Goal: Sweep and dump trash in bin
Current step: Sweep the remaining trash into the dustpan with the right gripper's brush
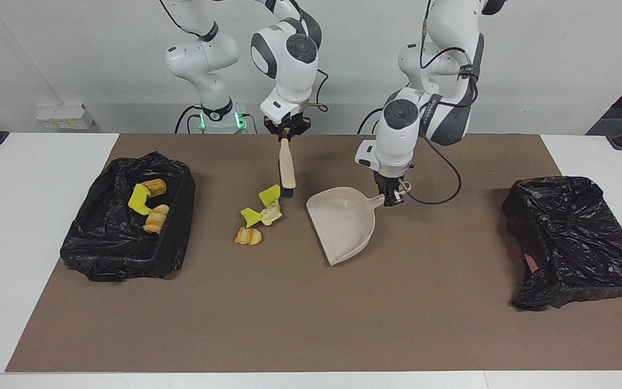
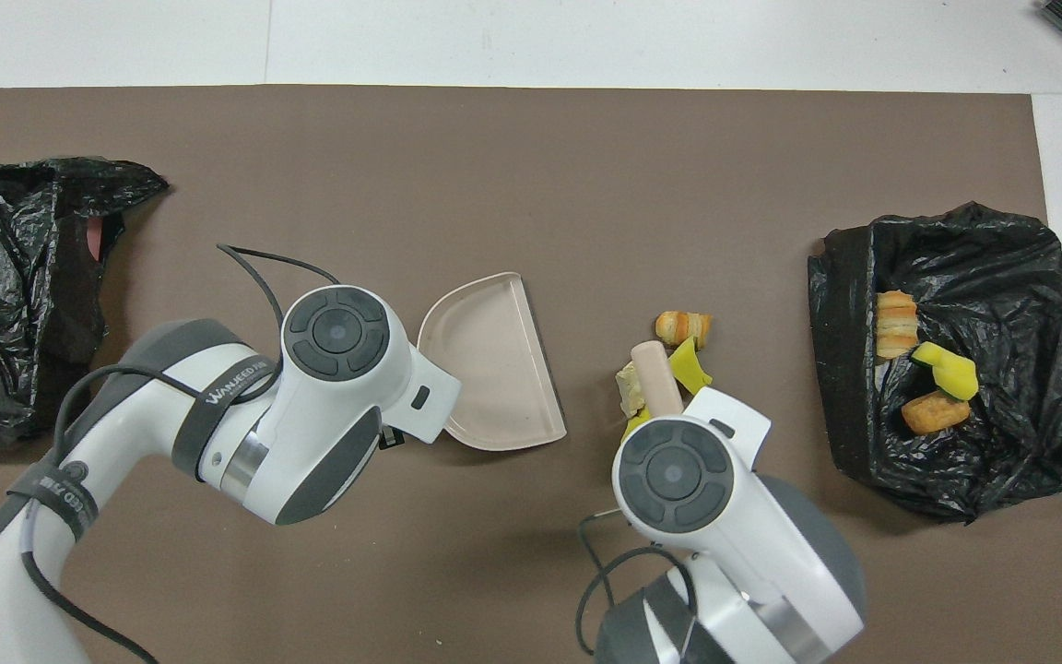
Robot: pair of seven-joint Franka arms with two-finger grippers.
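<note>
Clamped fingers of the left gripper (image 1: 392, 199) hold the dustpan (image 1: 343, 224) handle, the right gripper (image 1: 286, 133) pinches the brush (image 1: 287, 170), and trash (image 1: 259, 213) lies at the pan's nine o'clock in the facing view.

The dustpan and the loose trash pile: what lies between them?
The brush's end hangs between dustpan and trash pile, in the facing view.

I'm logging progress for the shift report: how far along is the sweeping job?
Partly done: three scraps already lie in the bin bag. In hand: right gripper holds the brush beside the loose trash pile; left gripper holds the dustpan. Left: sweeping and dumping that pile.
</note>
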